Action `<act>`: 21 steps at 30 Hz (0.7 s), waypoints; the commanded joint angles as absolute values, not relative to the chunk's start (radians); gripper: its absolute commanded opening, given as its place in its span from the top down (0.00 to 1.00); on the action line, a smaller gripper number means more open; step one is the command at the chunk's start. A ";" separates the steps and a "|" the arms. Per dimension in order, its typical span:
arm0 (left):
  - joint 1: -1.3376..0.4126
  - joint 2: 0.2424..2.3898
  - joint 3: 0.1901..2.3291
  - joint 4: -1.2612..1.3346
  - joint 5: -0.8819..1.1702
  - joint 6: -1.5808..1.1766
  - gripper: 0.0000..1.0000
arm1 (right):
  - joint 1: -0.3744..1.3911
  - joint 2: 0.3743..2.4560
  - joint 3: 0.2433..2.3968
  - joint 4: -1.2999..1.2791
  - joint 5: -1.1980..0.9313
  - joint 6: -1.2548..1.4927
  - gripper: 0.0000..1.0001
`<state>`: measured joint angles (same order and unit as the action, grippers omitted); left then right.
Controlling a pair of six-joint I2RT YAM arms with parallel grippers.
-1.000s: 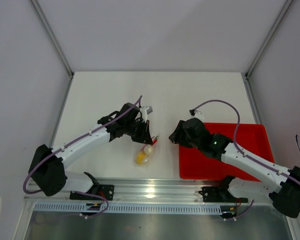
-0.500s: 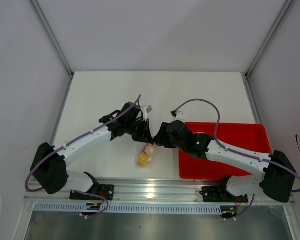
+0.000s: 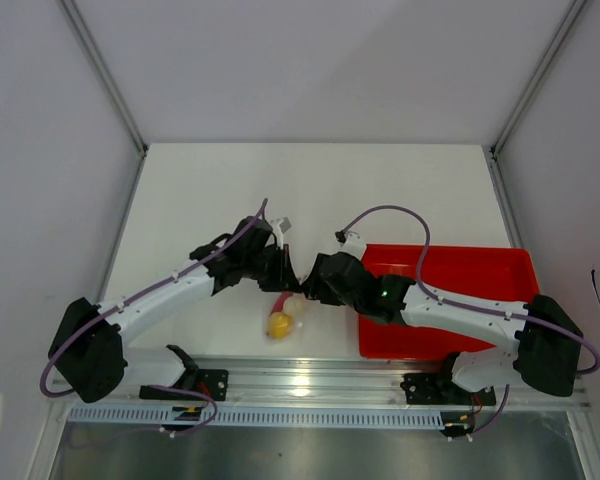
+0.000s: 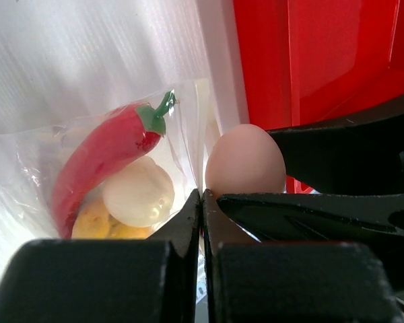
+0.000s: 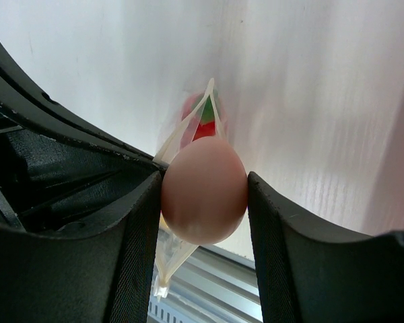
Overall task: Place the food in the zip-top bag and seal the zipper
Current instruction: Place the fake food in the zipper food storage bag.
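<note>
The clear zip-top bag hangs from my left gripper, which is shut on its mouth edge. Inside it are a red chili, a whitish egg shape and a yellow-orange ball. In the top view the bag hangs below the left gripper, with the yellow ball low in it. My right gripper is shut on a cream egg, right beside the bag's mouth. The egg also shows in the left wrist view. I cannot make out the red zipper strip.
The red tray lies at the right, under my right arm, and also shows in the left wrist view. The aluminium rail runs along the table's near edge. The two grippers are almost touching.
My right gripper has moved left from above the red tray to the bag's mouth, with the egg in it. The left gripper and the bag have barely moved.
</note>
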<state>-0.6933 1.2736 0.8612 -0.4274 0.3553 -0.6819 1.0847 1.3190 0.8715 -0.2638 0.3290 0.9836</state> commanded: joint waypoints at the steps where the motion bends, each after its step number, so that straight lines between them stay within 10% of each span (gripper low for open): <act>1: -0.710 1.192 0.876 -0.207 0.482 -0.782 0.99 | 1.121 1.354 0.876 -0.203 0.347 0.991 1.00; 21: -0.716 1.140 0.877 -0.176 0.529 -0.816 0.99 | 1.127 1.374 0.865 -0.150 0.291 0.956 1.00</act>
